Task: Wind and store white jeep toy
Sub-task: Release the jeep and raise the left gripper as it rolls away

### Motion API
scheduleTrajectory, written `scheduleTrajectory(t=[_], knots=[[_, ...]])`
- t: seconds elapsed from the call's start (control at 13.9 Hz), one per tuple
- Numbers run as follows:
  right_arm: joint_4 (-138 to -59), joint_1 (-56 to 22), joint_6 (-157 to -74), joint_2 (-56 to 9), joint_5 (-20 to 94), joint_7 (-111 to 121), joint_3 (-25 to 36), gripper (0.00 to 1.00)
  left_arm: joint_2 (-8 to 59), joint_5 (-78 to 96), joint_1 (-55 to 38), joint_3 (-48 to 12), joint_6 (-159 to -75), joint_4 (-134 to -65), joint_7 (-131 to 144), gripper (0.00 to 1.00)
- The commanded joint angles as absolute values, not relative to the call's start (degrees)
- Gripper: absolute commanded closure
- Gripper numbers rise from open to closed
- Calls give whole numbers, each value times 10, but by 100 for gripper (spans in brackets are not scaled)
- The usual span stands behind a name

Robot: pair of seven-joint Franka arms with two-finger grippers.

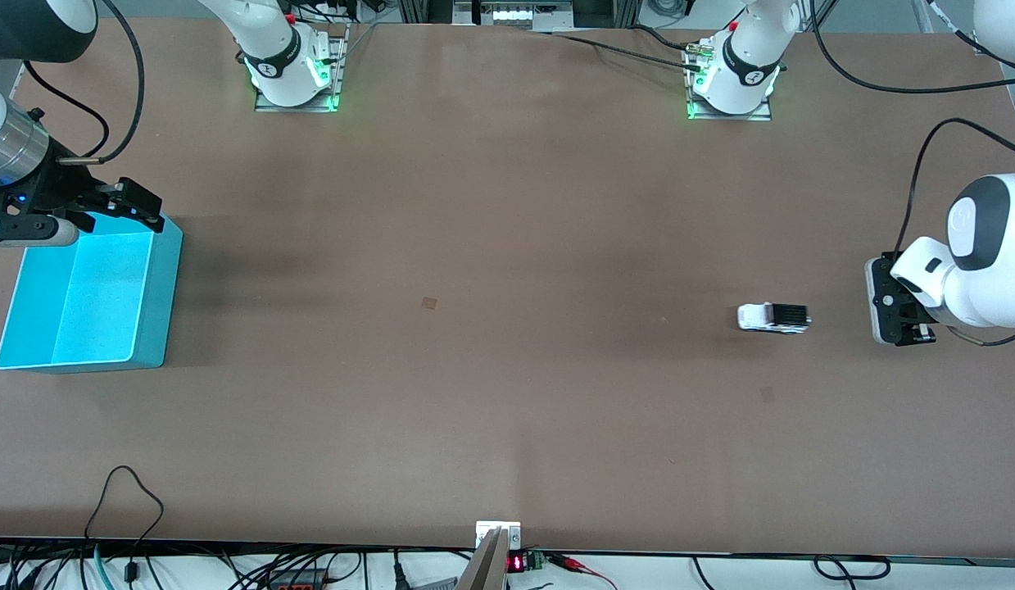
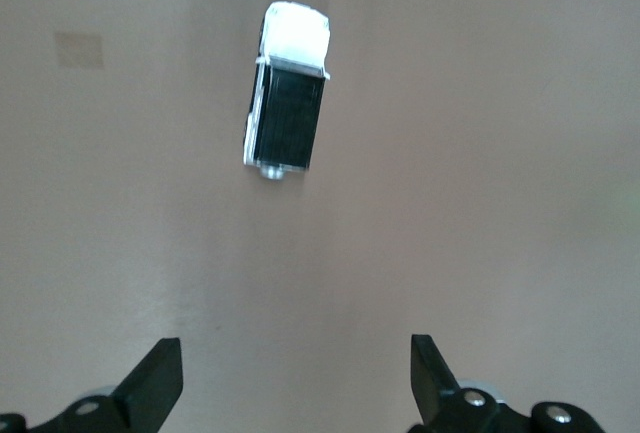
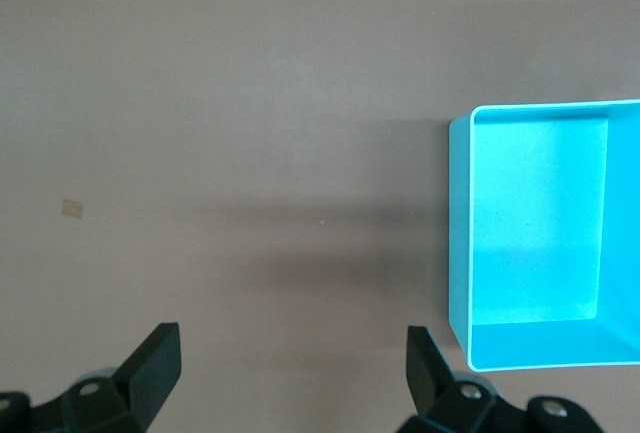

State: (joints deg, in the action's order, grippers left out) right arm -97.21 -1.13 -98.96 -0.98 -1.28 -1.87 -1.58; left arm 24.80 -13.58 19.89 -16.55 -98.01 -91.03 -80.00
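Observation:
The white jeep toy (image 1: pixel 773 317) (image 2: pixel 287 93), with its black roof panel, stands on the brown table toward the left arm's end. My left gripper (image 1: pixel 907 330) (image 2: pixel 297 378) hovers open beside it, closer to the table's end, with nothing between its fingers and clear of the toy. The turquoise bin (image 1: pixel 167 279) (image 3: pixel 458 233) sits at the right arm's end and has nothing in it. My right gripper (image 1: pixel 134 206) (image 3: pixel 290 363) hangs open and empty over the bin's edge that lies farthest from the front camera.
A small square tape mark (image 1: pixel 429 303) (image 3: pixel 72 208) lies near the table's middle, and a fainter one (image 1: pixel 767 394) lies nearer the front camera than the jeep. Cables (image 1: pixel 130 500) and a small device (image 1: pixel 497 541) sit at the table's front edge.

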Motion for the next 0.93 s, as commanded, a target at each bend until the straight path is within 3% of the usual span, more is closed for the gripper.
scheduleTrajectory(t=[0.0,0.5,0.86], knots=[[-990,-8,-997,8,-9,-11,-18,0,251,-149,205,-203,-906,-859,-703,0],[-990,-8,-998,7,-9,-11,-18,0,246,-134,193,-231,-793,-746,-560,0],[-990,-8,-997,8,-9,-11,-18,0,193,-104,133,-221,-792,-751,-404,0]])
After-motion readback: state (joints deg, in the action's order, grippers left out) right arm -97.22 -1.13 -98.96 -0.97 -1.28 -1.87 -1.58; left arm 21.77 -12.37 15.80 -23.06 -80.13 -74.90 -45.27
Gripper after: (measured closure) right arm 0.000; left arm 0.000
